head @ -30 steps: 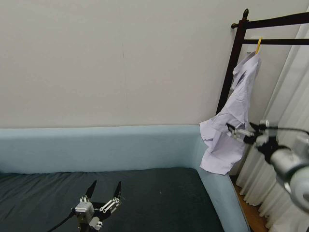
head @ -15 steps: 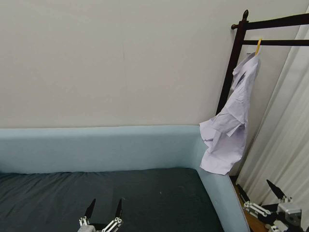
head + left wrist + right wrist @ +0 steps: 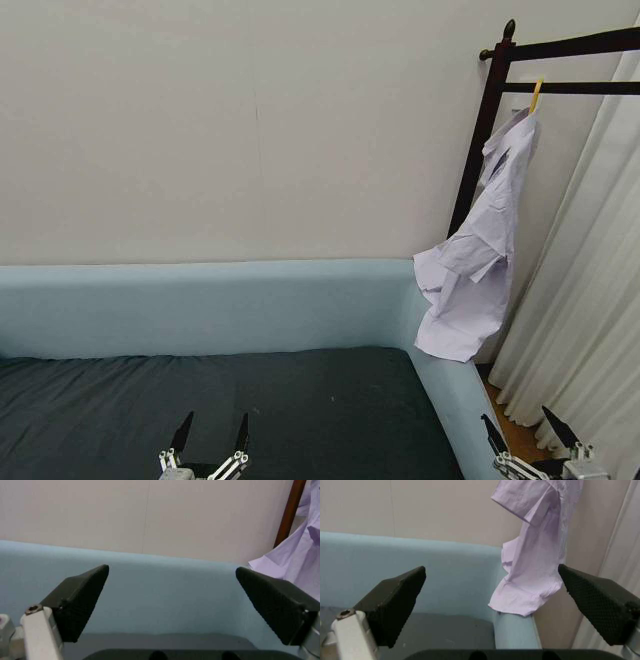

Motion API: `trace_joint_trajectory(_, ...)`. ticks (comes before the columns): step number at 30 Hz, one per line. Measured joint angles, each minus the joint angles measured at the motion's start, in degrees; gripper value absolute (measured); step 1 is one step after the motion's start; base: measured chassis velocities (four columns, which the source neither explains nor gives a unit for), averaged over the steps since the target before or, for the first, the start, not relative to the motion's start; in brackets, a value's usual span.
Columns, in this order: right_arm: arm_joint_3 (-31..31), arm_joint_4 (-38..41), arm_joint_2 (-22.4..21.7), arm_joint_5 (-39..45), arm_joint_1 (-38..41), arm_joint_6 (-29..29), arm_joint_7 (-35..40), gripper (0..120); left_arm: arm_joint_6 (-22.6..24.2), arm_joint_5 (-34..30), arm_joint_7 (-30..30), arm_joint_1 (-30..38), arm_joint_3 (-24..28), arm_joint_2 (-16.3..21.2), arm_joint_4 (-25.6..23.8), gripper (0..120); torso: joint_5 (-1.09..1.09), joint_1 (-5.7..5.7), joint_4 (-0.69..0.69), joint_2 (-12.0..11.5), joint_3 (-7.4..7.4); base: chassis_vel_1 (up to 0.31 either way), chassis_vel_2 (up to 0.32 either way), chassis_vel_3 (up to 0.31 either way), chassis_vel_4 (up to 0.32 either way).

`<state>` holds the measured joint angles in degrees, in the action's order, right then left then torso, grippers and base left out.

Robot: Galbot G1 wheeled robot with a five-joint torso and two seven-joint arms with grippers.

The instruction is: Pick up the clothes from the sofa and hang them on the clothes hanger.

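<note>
Looks like the last step of the job, with the hanging done. Up on a yellow hanger (image 3: 537, 95) from the dark wooden rack (image 3: 492, 90): one pale purple shirt (image 3: 478, 250), its bottom edge down by the arm of the blue sofa (image 3: 200, 305). No more clothes seen on the dark seat cushion (image 3: 300, 400).

Well above that cushion: the left end effector (image 3: 213, 432), fingers spread wide, holding nothing. Raised by the sofa's end, near the white curtain (image 3: 590, 300): the right end effector (image 3: 518, 425), also spread wide and holding nothing.

Probably calls for nothing more than keeping both arms away from the shirt.

Counting: one shirt, one hanger, one rack, one sofa, two end effectors.
</note>
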<state>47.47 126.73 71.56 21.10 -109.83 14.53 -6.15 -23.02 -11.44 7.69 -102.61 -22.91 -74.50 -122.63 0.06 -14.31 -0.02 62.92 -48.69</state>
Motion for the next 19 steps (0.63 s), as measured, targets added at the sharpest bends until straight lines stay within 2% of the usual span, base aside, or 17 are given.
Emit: trace_joint_trajectory(19, -0.12, -0.01, -0.22, 0.29, 0.28, -0.42, 0.25, 100, 0.12, -0.05, 0.04, 0.06, 0.02, 0.07, 0.0, 100, 0.0, 0.0, 0.0, -0.01, 0.0, 0.0, 0.0, 0.0, 0.0)
